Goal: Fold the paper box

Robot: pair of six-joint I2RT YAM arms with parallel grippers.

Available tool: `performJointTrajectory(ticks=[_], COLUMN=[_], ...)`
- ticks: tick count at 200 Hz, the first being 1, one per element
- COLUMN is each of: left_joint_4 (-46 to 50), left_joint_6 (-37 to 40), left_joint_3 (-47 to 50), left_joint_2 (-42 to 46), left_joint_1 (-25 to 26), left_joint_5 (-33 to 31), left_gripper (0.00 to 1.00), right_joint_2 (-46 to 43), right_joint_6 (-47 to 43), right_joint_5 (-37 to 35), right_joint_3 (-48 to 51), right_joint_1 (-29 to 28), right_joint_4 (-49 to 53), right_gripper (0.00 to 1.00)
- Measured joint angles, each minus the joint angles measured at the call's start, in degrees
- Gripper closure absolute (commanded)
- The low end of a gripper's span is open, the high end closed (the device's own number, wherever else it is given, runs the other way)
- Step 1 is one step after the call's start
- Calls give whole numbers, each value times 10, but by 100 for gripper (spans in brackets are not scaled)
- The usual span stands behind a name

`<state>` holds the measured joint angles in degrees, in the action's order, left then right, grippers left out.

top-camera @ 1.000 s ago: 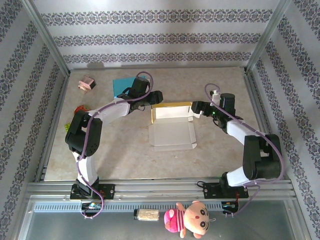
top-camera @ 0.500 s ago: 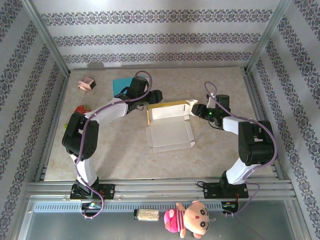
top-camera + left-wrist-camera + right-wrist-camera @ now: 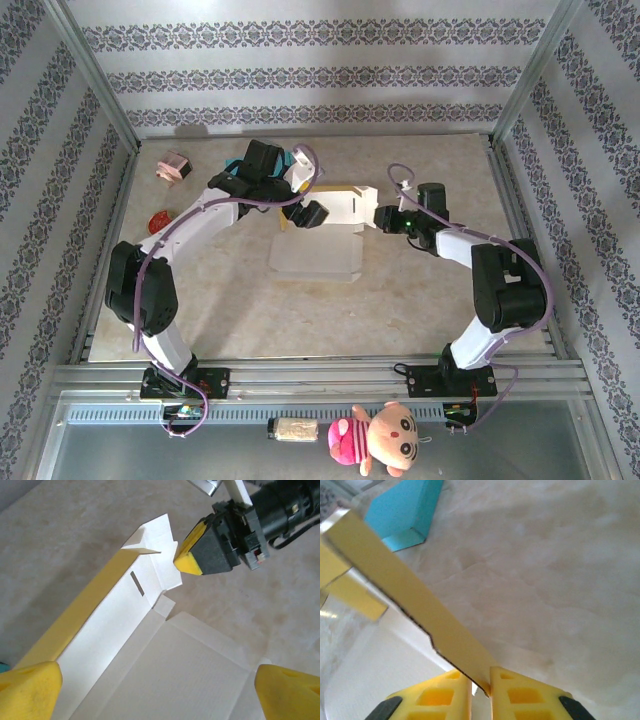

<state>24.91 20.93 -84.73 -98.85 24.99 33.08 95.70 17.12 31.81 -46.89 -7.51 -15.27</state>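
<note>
Over the last second the paper box (image 3: 318, 255) has been drawn across the table (image 3: 430, 300) toward the left gripper (image 3: 160, 690). Its gold-faced back wall (image 3: 75, 615) has stayed standing at a tilt. The right gripper (image 3: 481, 687) is clamped narrowly on the end tab of that wall, with the thin card edge pinched between its yellow pads, and it has been carried along with the box. The left gripper has been brought round above the wall and is held wide apart, gripping nothing. The wall's near end and the white base panel lie between and just ahead of its fingers. It is judged that only this first wall is raised and the remaining walls are not yet folded, so most of the task is left.
</note>
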Motion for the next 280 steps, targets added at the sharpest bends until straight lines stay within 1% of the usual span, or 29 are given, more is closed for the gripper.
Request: performJointTrajectory(ticks=[35,61,94,115,135,167,197,216,236,260,280], left_joint_4=[19,28,32,34,34,32,31,31,31,40,57], left_joint_6=[106,170,244,271,294,344,380,387,389,389,389], left_joint_3=[-43,-87,-122,-135,-129,-78,-65,-65,-69,-91,-110], left_joint_2=[-57,-120,-158,-154,-133,-56,-20,-27,-51,-94,-121], left_joint_1=[0,-3,-16,-34,-51,-64,-68,-68,-68,-68,-69], left_joint_5=[-61,-81,-68,-45,-37,-32,-9,6,19,30,36], left_gripper=[1,1,1,0,1,1,1,1,1,0,0], right_joint_2=[15,24,27,25,15,9,9,9,9,11,14], right_joint_6=[-26,-42,-69,-90,-114,-207,-336,-414,-475,-517,-536], right_joint_5=[7,11,14,18,24,35,56,58,61,62,61], right_joint_3=[-17,-26,-42,-49,-54,-123,-189,-203,-216,-236,-251], right_joint_1=[-10,-13,-31,-43,-47,-47,-50,-59,-66,-70,-70], right_joint_4=[7,10,20,23,32,121,220,276,326,362,374], right_gripper=[88,89,90,91,91,92,92,94,94,94,94])
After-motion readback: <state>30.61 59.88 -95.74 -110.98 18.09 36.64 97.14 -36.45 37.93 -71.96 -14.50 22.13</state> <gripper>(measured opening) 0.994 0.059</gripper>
